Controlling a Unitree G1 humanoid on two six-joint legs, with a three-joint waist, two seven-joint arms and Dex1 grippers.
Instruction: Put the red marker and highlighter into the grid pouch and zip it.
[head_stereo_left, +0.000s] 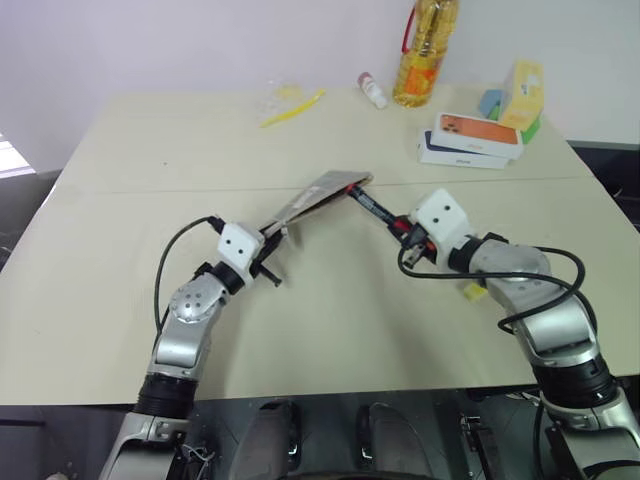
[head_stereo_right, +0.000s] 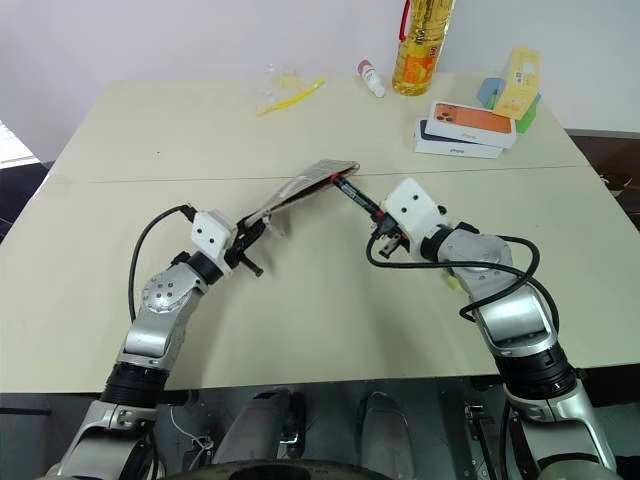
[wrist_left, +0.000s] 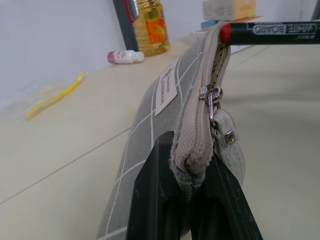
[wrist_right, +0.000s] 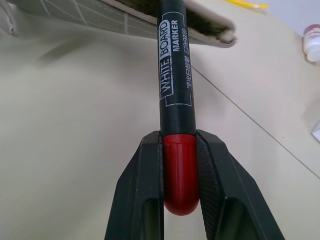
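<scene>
So that its mouth faces the pen, the left tool (head_stereo_left: 268, 243) clamps the grid pouch (head_stereo_left: 312, 203) raised above the counter (head_stereo_left: 120, 300); the right tool (wrist_right: 180, 165) pinches the red marker (wrist_right: 175, 75) by its cap, tip at the opening

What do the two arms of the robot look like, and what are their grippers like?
Both arms have silver-grey metal segments with dark, black joints. Each wrist carries a small white box with dark dots on it. A loose black cable loops beside each forearm. The left gripper and the right gripper each have two flat black jaws, with ridged inner faces on the right.
</scene>
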